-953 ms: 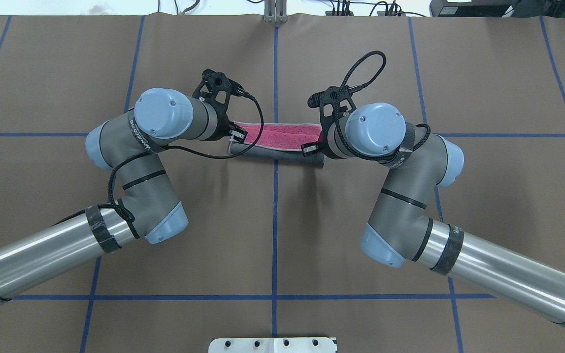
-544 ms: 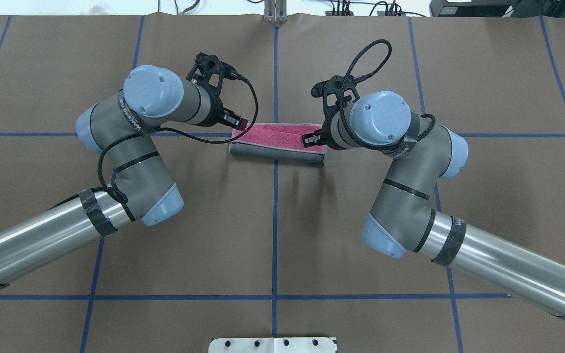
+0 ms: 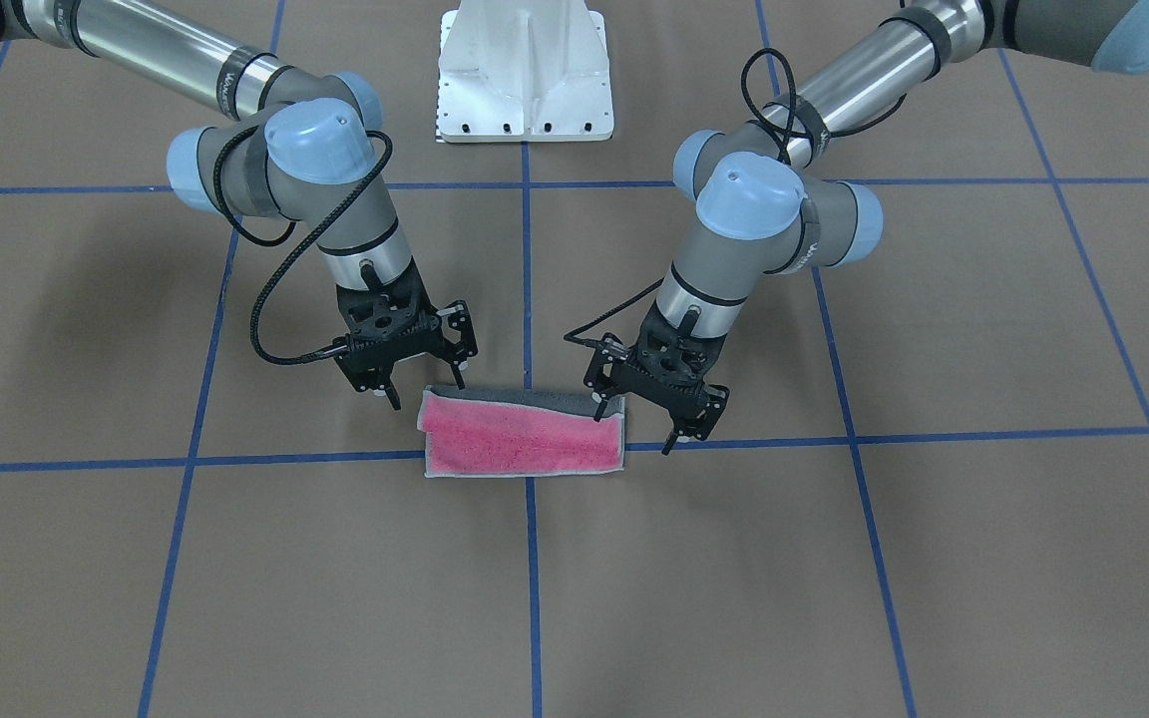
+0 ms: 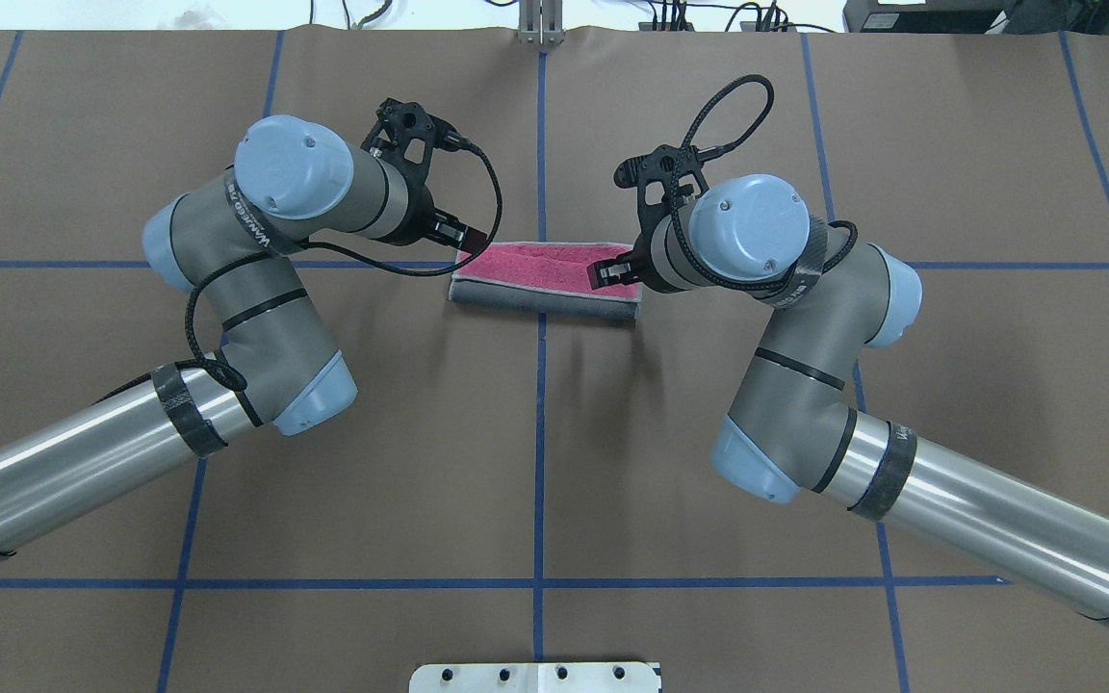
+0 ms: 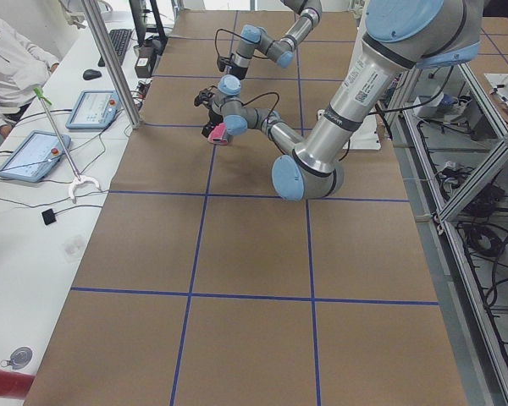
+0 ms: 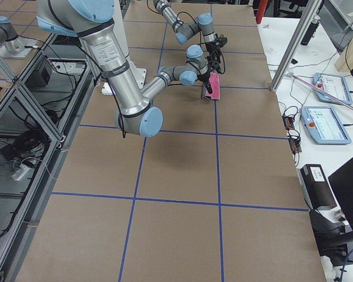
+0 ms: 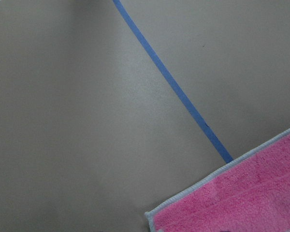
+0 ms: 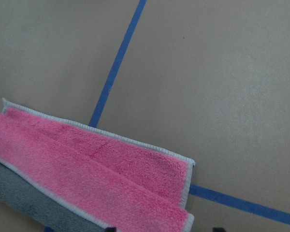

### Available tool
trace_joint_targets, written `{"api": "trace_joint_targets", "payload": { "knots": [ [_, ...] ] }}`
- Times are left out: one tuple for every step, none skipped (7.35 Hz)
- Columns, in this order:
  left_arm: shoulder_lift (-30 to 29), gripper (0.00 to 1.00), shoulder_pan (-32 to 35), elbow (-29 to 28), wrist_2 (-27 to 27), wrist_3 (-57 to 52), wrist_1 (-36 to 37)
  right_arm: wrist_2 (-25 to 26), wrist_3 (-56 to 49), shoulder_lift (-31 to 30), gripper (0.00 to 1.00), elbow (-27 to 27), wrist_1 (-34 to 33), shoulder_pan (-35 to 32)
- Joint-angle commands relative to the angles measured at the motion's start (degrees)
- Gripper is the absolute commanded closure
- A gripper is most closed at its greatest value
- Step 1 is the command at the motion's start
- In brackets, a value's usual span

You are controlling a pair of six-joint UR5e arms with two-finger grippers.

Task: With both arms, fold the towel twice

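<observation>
- Progress: the first fold is judged done, since the towel [image 4: 545,271] is laid as a long narrow band and no cloth is held by either gripper. The second fold, end to end, is judged not yet begun.
- Left arm [image 4: 266,279]: made of silver-grey tubes with smooth light blue joint caps, with a black braided cable looped alongside. It is bent in from the left of the blue tape cross [image 4: 540,404].
- Left gripper [image 3: 634,431]: the black fingers are spread apart and hold nothing. It is poised just left of the cross, at the band's far-left corner. It is not touching the cloth.
- Towel: it lies flat over the cross, its long side running along the cross's sideways line.
  - Material: nubby terry cloth, pink face up, with a dark grey strip along the edge nearest the robot.
  - Edging: a light grey stitched border.
  - Layers: two pink layers are seen in the right wrist view, the upper one set slightly back from the lower.
- Right gripper [image 3: 428,395]: the fingers are parted and empty. It is held just right of the cross, above the band's right end, and no contact is seen.
- Right arm [image 4: 786,318]: built the same as the left, with a cable loop standing above the wrist. It is bent in from the right of the cross.
- Surface: matte brown paper [image 4: 372,433], flat, taped in a grid.
</observation>
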State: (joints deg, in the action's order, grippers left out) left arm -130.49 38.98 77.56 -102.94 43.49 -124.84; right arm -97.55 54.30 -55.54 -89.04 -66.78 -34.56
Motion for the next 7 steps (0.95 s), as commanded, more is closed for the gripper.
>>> {"api": "trace_joint_targets", "payload": {
  "knots": [
    [-0.03, 0.06, -0.13, -0.83, -1.9, 11.57, -1.71, -1.75, 3.43, -0.27, 0.08, -0.26, 0.16, -0.07],
    [-0.11, 0.06, -0.04, -1.18, -2.44, 15.19, -2.07, -2.63, 3.97, -0.27, 0.03, -0.52, 0.16, -0.25],
    [-0.11, 0.06, -0.04, -2.14, -2.44, 20.44, -4.77, -3.16, 7.8, -0.45, 0.02, -0.78, 0.16, -0.25],
    [-0.11, 0.07, -0.13, -5.29, -2.45, 25.11, -10.97, -3.34, 8.97, -0.45, 0.02, -0.79, 1.29, -0.51],
    [-0.2, 0.08, -0.13, -7.67, -2.53, 28.37, -15.13, -6.48, 8.98, -0.71, 0.02, -0.79, 2.52, -1.73],
    [-0.46, 0.09, -0.13, -7.86, -2.62, 31.45, -15.43, -8.77, 8.98, -0.89, 0.02, -0.79, 2.7, -2.87],
    [-0.73, 0.09, -0.13, -7.87, -4.27, 34.18, -15.52, -9.49, 8.89, -1.06, 0.02, -0.87, 2.71, -3.49]
  ]
}}
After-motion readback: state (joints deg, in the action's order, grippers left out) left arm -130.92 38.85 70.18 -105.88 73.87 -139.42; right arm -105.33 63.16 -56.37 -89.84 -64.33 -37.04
